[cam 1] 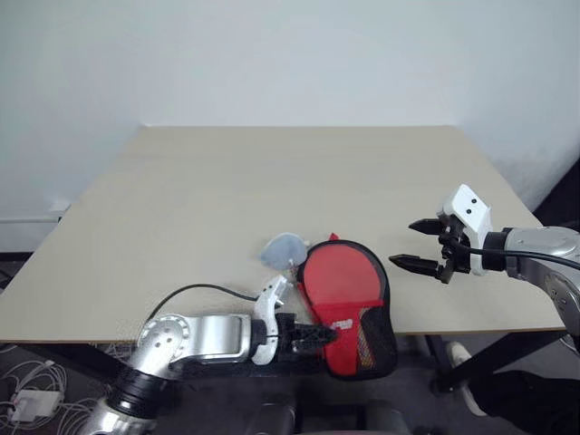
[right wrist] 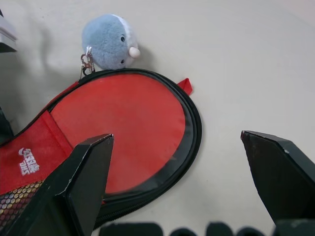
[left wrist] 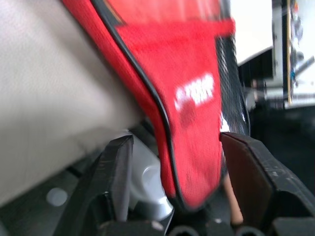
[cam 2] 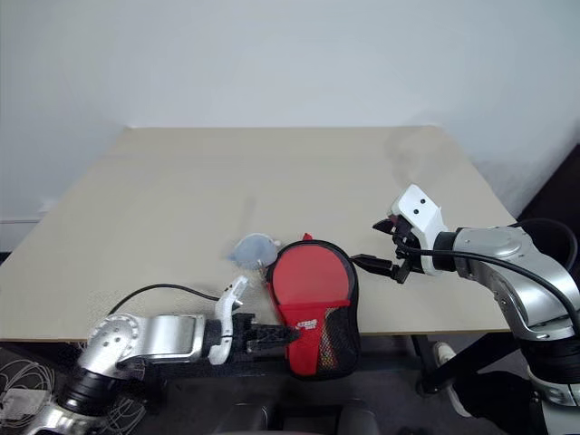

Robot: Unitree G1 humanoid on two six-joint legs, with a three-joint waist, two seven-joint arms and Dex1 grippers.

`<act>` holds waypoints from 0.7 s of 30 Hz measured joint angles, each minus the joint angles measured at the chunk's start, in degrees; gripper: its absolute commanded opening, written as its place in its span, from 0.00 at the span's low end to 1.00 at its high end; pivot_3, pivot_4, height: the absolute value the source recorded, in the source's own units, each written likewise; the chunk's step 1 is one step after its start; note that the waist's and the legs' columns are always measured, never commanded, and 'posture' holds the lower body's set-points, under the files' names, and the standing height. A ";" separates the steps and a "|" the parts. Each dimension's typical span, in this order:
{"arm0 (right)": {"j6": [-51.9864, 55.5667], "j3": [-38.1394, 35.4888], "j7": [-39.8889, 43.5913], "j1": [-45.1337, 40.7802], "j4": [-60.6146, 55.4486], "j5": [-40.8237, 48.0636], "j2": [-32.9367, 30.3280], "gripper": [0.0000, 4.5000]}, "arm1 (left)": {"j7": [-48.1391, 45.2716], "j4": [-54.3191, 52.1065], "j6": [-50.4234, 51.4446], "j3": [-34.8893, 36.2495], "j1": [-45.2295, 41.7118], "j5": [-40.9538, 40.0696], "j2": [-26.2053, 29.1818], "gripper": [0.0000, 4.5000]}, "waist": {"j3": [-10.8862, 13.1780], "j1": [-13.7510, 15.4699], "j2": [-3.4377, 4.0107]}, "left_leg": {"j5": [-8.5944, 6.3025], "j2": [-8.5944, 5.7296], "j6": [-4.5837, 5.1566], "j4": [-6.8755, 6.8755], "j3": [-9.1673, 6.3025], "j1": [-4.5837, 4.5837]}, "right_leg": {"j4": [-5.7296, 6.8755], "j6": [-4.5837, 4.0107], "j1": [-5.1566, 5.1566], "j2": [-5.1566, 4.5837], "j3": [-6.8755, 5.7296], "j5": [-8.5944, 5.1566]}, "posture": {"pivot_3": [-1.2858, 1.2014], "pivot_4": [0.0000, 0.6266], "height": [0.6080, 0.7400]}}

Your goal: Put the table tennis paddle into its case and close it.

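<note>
So the paddle (right wrist: 118,128) sits inside the case (cam 1: 347,313) at the bench (cam 1: 272,199) front edge. Left end effector (cam 1: 319,336) is parted around the case's narrow end, not clamping; right end effector (cam 1: 424,245) hangs wide open, empty. Zipping's next, I'd guess.

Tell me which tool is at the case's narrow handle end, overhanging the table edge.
The left tool: its fingers straddle the case there. The right tool hovers open, apart, beside the round end.

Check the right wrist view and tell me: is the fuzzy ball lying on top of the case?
No, the fuzzy ball lies on the table beside the edge of the case, joined by a small clip.
</note>
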 measured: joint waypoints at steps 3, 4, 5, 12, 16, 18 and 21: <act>-0.22 0.24 0.17 -0.42 0.71 -0.03 0.05 1.00 | -6.88 -2.59 2.92 0.71 -2.16 0.13 8.12 0.60 | 0.12 0.09 0.23 | 0.00 0.00 0.00 0.02 0.11 0.00 | 0.00 0.00 0.01 -0.04 0.02 0.01 | 0.52 0.00 0.68; -0.38 0.70 0.33 -1.10 1.23 -0.05 0.16 1.00 | -9.00 -4.03 3.61 1.09 -3.00 0.96 9.99 0.60 | 0.14 0.11 0.25 | 0.00 0.00 0.00 0.02 0.15 0.00 | -0.01 0.00 0.01 -0.07 0.01 0.01 | 0.52 0.00 0.68; -0.58 0.97 0.48 -1.80 1.50 -0.13 0.30 1.00 | -11.48 -5.55 3.94 1.81 -3.77 2.88 10.70 0.60 | 0.19 0.11 0.28 | 0.00 -0.01 0.00 0.02 0.22 -0.01 | -0.01 0.00 0.02 -0.08 0.01 0.01 | 0.52 0.00 0.68; -2.55 4.11 1.03 -6.51 7.01 -2.36 2.85 1.00 | -28.91 -13.43 -1.94 2.10 -9.04 25.60 4.54 0.40 | 0.22 0.09 0.30 | 0.03 0.03 0.04 -0.03 0.50 0.00 | -0.07 -0.01 0.08 -0.04 0.13 0.03 | 0.52 0.00 0.68; -4.24 7.10 0.89 -11.35 11.77 -4.75 6.65 1.00 | -33.53 -13.02 -9.03 -4.67 -10.62 42.37 -2.26 0.11 | 0.28 -0.04 0.19 | 0.13 0.08 0.19 -0.01 0.67 0.01 | -0.07 -0.05 0.11 0.04 0.28 0.11 | 0.52 0.00 0.68; -4.84 8.25 0.67 -13.83 15.03 -6.05 8.89 1.00 | -36.00 -12.52 -12.13 -7.52 -10.99 49.25 -4.39 0.01 | 0.28 -0.05 0.19 | 0.21 0.08 0.33 -0.03 0.74 0.01 | -0.06 -0.05 0.08 0.05 0.34 0.13 | 0.52 0.00 0.68; -6.47 10.69 -0.03 -19.15 21.67 -8.38 14.09 1.00 | -40.20 -9.33 -17.42 -11.14 -11.58 58.63 -8.62 0.01 | 0.28 -0.09 0.18 | 0.23 0.11 0.36 -0.02 0.74 0.03 | -0.05 -0.11 0.08 0.11 0.37 0.21 | 0.52 0.00 0.68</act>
